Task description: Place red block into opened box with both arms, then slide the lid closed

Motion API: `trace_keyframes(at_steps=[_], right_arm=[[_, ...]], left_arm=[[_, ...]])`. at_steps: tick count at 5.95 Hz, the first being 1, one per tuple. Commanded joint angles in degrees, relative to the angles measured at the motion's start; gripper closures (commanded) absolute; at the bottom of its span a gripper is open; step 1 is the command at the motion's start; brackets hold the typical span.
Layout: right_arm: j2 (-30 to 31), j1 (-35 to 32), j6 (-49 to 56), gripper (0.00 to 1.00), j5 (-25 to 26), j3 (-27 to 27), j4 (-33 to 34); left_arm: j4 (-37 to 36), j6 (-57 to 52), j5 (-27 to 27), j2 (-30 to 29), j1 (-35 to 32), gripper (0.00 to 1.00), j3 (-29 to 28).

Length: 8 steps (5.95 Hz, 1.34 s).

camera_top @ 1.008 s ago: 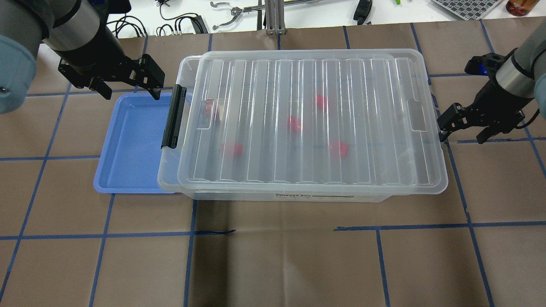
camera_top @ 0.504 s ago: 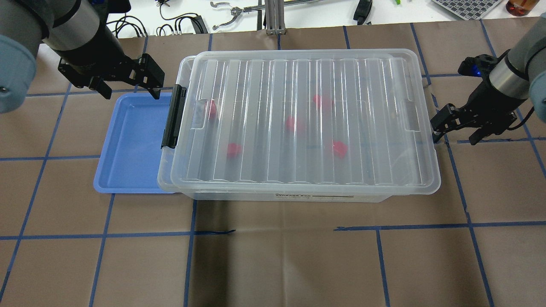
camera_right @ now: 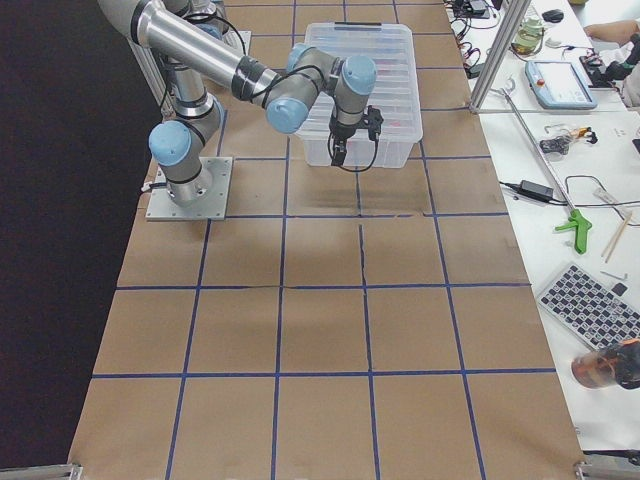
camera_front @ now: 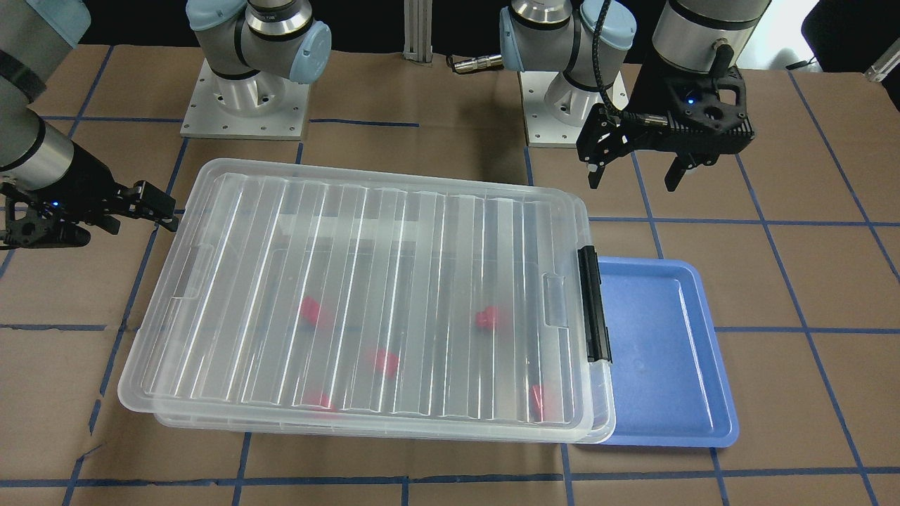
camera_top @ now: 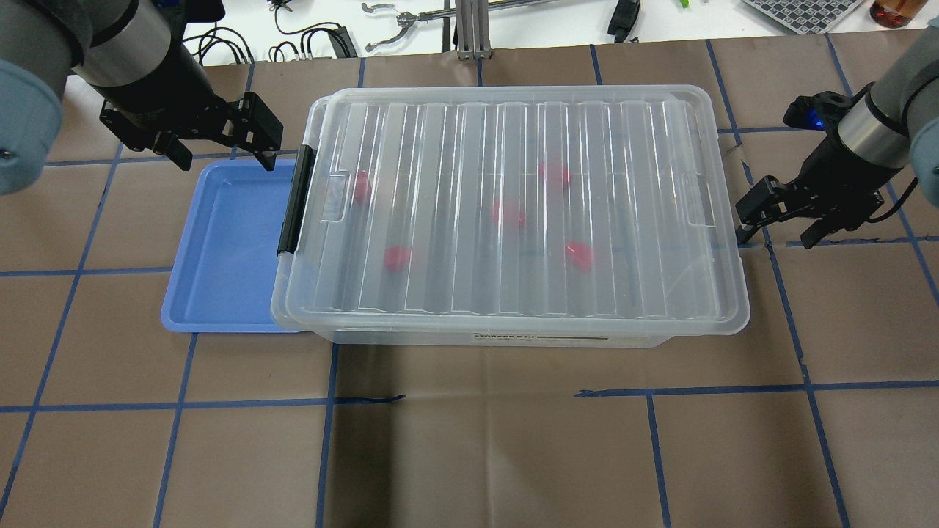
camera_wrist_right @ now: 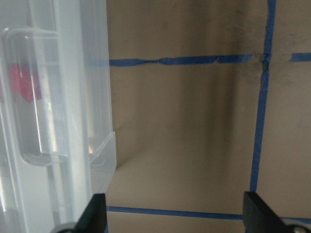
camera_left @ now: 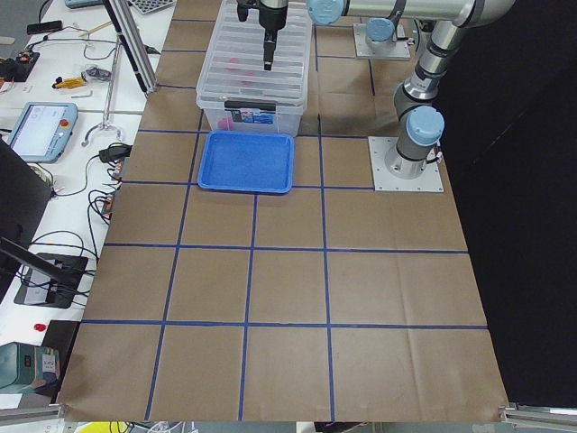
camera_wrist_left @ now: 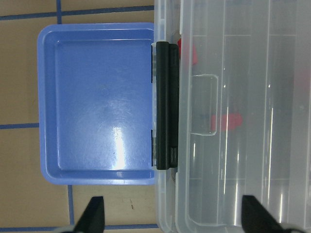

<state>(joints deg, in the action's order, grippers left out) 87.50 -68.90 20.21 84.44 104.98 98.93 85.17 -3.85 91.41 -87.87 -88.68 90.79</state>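
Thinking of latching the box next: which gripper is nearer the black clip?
Left. The left gripper hovers close by the clip, over the tray; the right gripper is at the opposite short end of the box.

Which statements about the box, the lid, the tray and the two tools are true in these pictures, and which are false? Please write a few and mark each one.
1. The blocks lie inside the box, under the lid. True.
2. The tray holds one block. False: no block shows in it.
3. The left tool is shut on a block. False: it is open, holds nothing and hangs over the tray's far edge.
4. The clip is on the box's short side next to the tray. True.
5. The right tool is open, at the lid's short end away from the tray. True.
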Motion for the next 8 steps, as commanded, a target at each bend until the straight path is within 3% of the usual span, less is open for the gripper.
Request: trace_keyframes(at_steps=[1,5,7,8], right_arm=[[1.2,-0.4,-0.2,0.00,1.4,-5.5,-1.7],[0.0,-17.1,-24.2,0.00,3.5,-21.4,-15.7],[0.1,-23.2,-29.7,0.00,6.7,-22.5,-16.5],[0.1,-23.2,-29.6,0.00,6.6,-22.8,-16.4]], left_arm=[[0.0,0.1,0.0,0.1,0.0,0.02,0.0],[0.0,-0.1,0.0,0.2,0.0,0.02,0.0],[0.0,-0.1,0.0,-0.2,0.2,0.02,-0.3],[0.0,-0.1,-0.1,0.1,0.2,0.02,-0.1]])
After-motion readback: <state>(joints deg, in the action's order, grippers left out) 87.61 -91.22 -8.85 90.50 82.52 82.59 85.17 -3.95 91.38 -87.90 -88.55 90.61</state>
